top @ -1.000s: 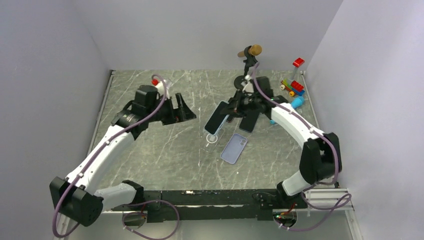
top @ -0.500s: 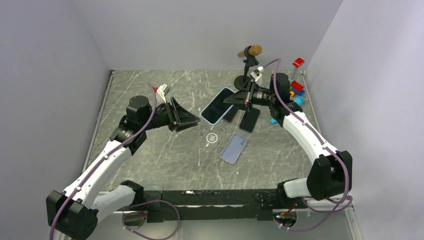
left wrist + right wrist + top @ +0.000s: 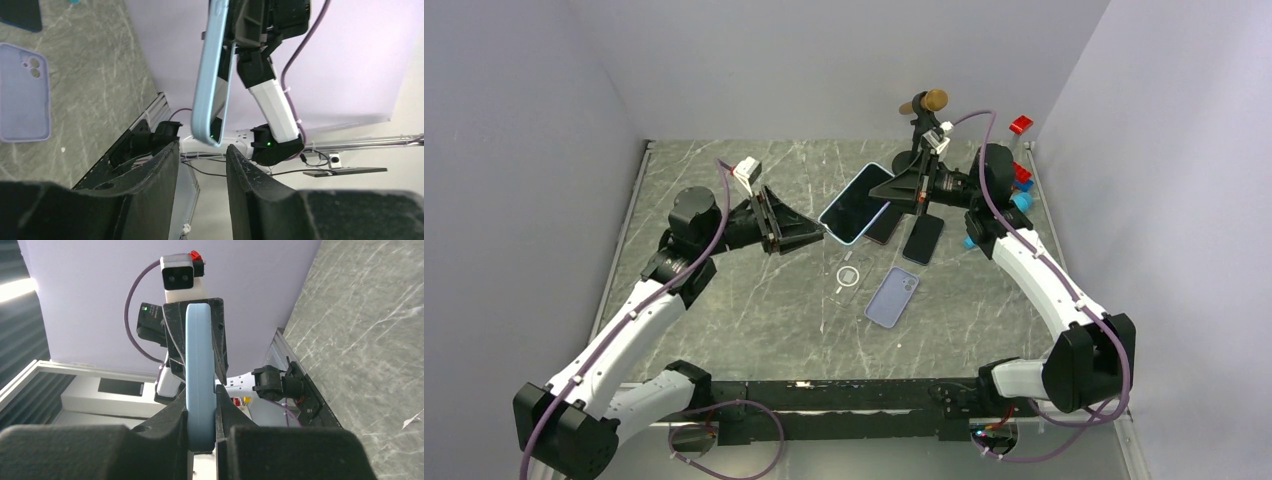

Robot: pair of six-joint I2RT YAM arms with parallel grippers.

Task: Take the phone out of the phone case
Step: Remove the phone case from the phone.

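Since the earlier frames, the right arm has raised the phone (image 3: pixel 854 203) well above the table (image 3: pixel 754 310), and the left gripper (image 3: pixel 812 233) has come to its lower corner while narrowing. From above, the right gripper (image 3: pixel 902 190) grasps the far end, and the phone hangs tilted between both arms. In the left wrist view, the jaws stand partly apart, with the light-blue phone case (image 3: pixel 210 75) corner at their mouth, not pinched. In the right wrist view, the fingers (image 3: pixel 165 432) clench the case edge. I judge this to be the second grip. Next, the left jaws should close on the case rim only, to peel it off.
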